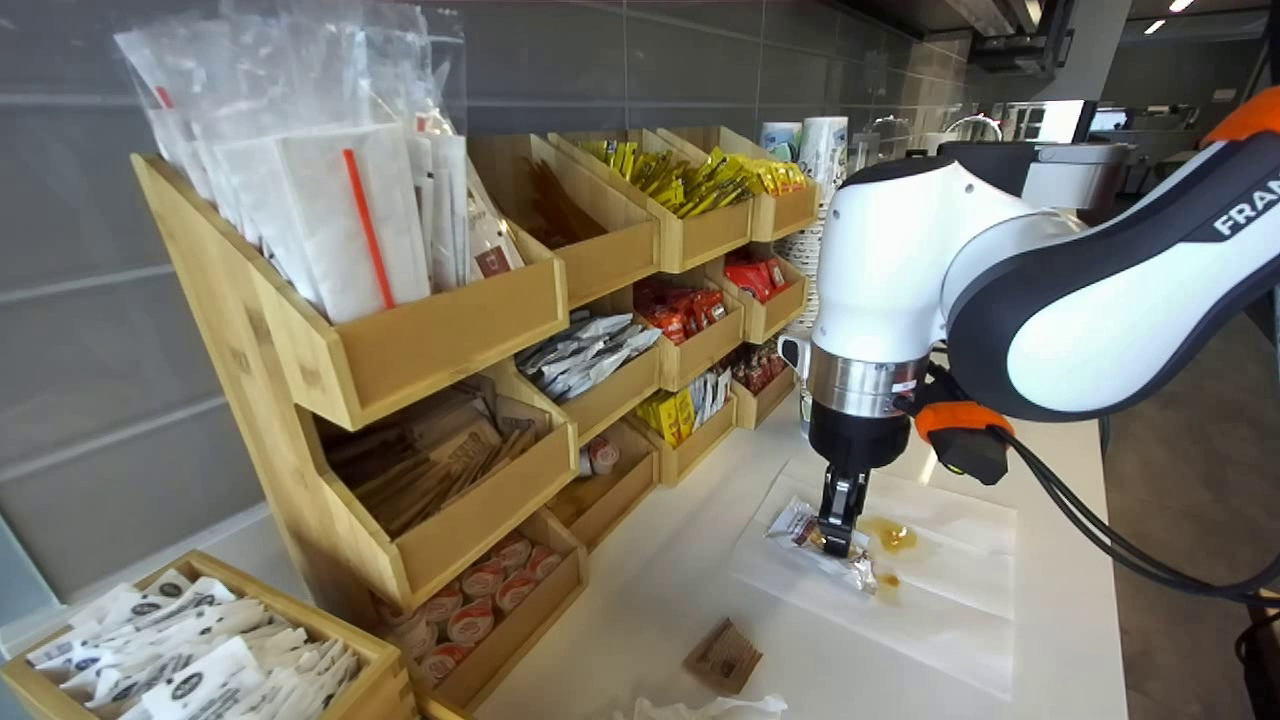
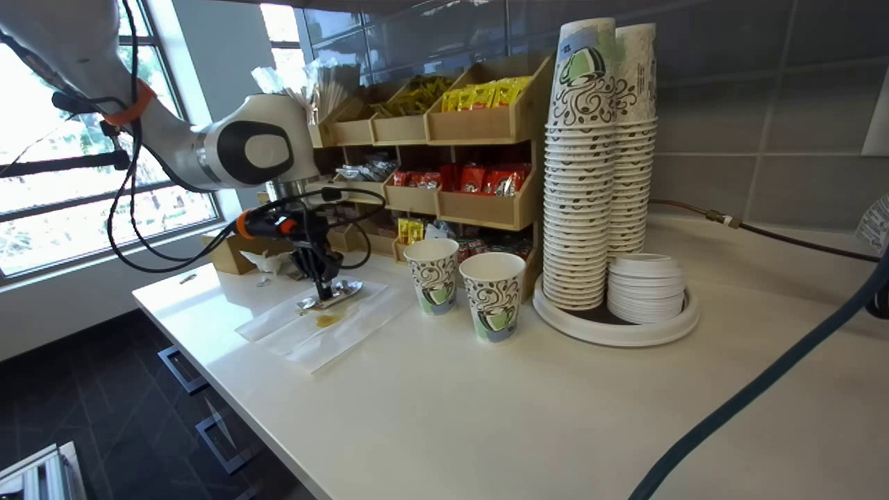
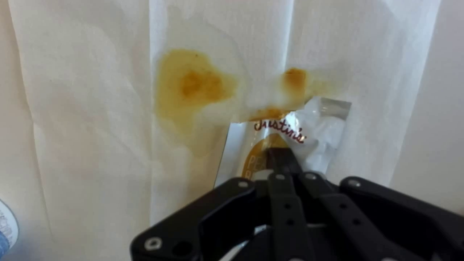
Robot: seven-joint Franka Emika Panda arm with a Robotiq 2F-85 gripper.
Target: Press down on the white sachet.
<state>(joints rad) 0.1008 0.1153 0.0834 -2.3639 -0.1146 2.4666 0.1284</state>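
Wrist view: tool (image 3: 286,159) pressed together, bearing on the white sachet (image 3: 281,135), presumably as one blunt presser. Sachet lies on paper sheet (image 3: 87,145), likely laid to catch seepage; amber stain (image 3: 195,87) at tool's 10 o'clock.

Counter (image 2: 555,417): white, smooth, straight-edged; bright with glare toward one end.
Paper (image 1: 960,610): white, creased along straight folds; spread flat near the open edge; blotched yellow and amber.
Square (image 1: 724,656): small, brown; near the paper, apart from it.
Crumple (image 1: 712,709): whitish; just beside the square in an exterior view, partly cut off by the lower border.
Rack (image 1: 490,515): wooden, tiered; standing along the back.
Box (image 1: 372,690): small, wooden, open-topped; just beside one end of the rack, unclear whether touching.
Tray (image 2: 618,337): round, white-rimmed; near the rack's other end.
Cups (image 2: 492,295): two, white with dark swirls and green print; upright, side by side, between paper and tray.
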